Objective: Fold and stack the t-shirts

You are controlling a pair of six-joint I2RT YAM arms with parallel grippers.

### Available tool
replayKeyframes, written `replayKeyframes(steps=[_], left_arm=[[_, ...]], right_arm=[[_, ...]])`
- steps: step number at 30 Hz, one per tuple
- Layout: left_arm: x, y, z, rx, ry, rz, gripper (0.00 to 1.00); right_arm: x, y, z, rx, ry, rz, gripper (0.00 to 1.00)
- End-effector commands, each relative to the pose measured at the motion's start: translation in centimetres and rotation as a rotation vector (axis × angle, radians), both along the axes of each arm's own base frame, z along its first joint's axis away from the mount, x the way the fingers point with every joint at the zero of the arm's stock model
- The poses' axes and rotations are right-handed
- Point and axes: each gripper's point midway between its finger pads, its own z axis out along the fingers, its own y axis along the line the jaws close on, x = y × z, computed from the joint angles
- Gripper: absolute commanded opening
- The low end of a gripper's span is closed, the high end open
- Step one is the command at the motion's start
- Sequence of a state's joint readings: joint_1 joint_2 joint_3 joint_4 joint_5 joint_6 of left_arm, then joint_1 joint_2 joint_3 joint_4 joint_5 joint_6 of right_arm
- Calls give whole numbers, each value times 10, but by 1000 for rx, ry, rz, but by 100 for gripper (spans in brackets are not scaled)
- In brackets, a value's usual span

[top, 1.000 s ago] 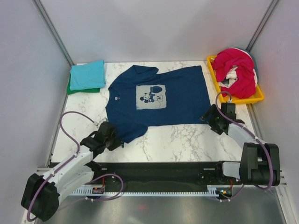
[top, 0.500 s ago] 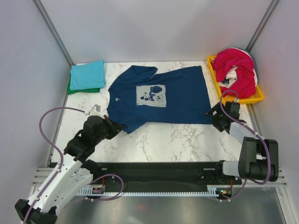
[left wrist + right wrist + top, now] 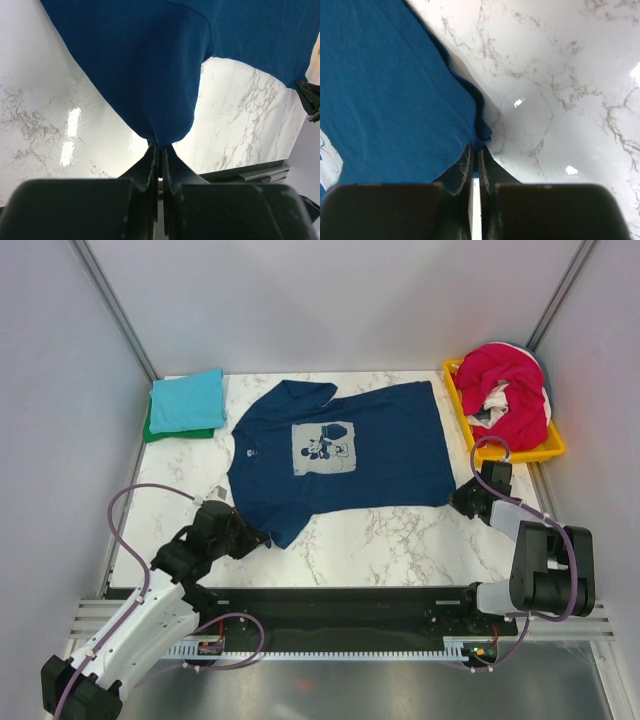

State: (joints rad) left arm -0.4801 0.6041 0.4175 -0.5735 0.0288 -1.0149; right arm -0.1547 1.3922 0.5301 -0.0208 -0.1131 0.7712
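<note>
A navy blue t-shirt (image 3: 350,455) with a pale chest print lies spread flat on the marble table. My left gripper (image 3: 258,537) is shut on the tip of its near left sleeve (image 3: 155,90). My right gripper (image 3: 458,502) is shut on the shirt's near right hem corner (image 3: 481,131). A folded teal t-shirt (image 3: 187,399) lies on a green one (image 3: 150,428) at the back left. Magenta-red (image 3: 515,390) and white (image 3: 495,398) t-shirts are heaped in the tray.
The yellow plastic tray (image 3: 545,452) stands at the back right by the right wall. Grey walls and metal posts close in the table on three sides. A black rail (image 3: 340,605) runs along the near edge between the arm bases.
My right gripper has closed on the hem corner after moving to it. My left arm swung up and partway back down, keeping its hold on the sleeve, which shifted slightly.
</note>
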Motion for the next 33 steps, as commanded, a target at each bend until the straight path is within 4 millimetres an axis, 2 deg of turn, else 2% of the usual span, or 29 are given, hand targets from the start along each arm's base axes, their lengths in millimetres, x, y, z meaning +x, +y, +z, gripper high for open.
replayKeyframes(steps=[1, 3, 9, 15, 23, 26, 29, 30, 31, 32, 33], left_arm=[[2, -4, 4, -28, -1, 6, 5], [1, -5, 5, -33, -3, -1, 5], [-7, 0, 15, -24, -16, -11, 5], [-18, 9, 27, -15, -3, 11, 4], [-27, 17, 63, -39, -49, 37, 3], [-24, 17, 72, -15, -55, 22, 3], [-12, 21, 84, 49, -88, 19, 4], [-4, 23, 83, 97, -83, 12, 3], [3, 22, 95, 108, -106, 8, 3], [9, 20, 98, 129, -113, -2, 2], [20, 20, 93, 184, -94, -18, 2]], right_arm=[[-11, 2, -12, 5, 50, 11, 7], [-12, 3, -11, 5, 50, 14, 0], [-31, 0, 6, -34, 48, 19, 0], [-55, 9, 33, -22, 6, 44, 0], [-84, 19, 51, 3, -2, 64, 0], [-86, 18, 66, -13, -29, 72, 0], [-76, 15, 82, -31, -55, 75, 0], [-69, 14, 92, -37, -76, 75, 0], [-62, 12, 92, -42, -71, 76, 0], [-56, 11, 95, -44, -76, 78, 0], [-46, 9, 105, -55, -98, 81, 0]])
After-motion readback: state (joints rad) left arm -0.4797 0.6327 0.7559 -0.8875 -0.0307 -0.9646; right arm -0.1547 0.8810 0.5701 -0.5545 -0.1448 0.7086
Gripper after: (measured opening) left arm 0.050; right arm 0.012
